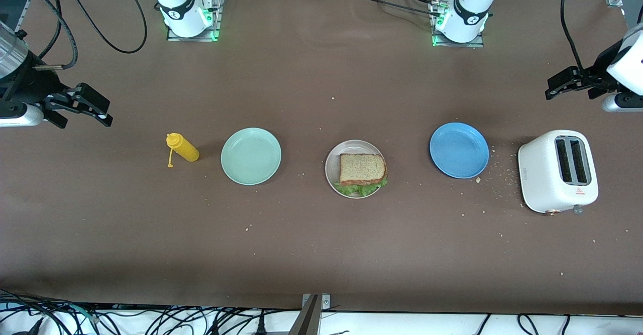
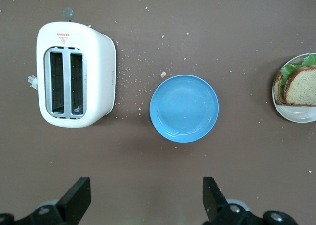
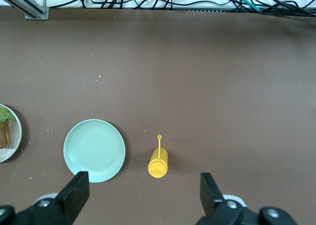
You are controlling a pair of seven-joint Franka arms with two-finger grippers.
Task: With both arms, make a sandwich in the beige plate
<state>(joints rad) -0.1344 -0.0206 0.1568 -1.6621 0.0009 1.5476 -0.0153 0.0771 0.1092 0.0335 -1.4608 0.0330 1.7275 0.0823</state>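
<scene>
The sandwich [image 1: 362, 171], brown toast over green lettuce, lies on the beige plate [image 1: 332, 166] at the table's middle. It also shows in the left wrist view [image 2: 300, 85] on the plate [image 2: 298, 114]. The right wrist view shows only part of the plate and sandwich. My left gripper [image 1: 565, 85] is open and empty, up in the air at the left arm's end of the table, near the toaster [image 1: 557, 170]. My right gripper [image 1: 93, 106] is open and empty, up in the air at the right arm's end. Both arms wait.
A blue plate [image 1: 458, 149] lies between the sandwich and the toaster. A mint-green plate [image 1: 250, 155] and a yellow squeeze bottle [image 1: 183, 147] lie toward the right arm's end. Crumbs are scattered around the toaster and blue plate.
</scene>
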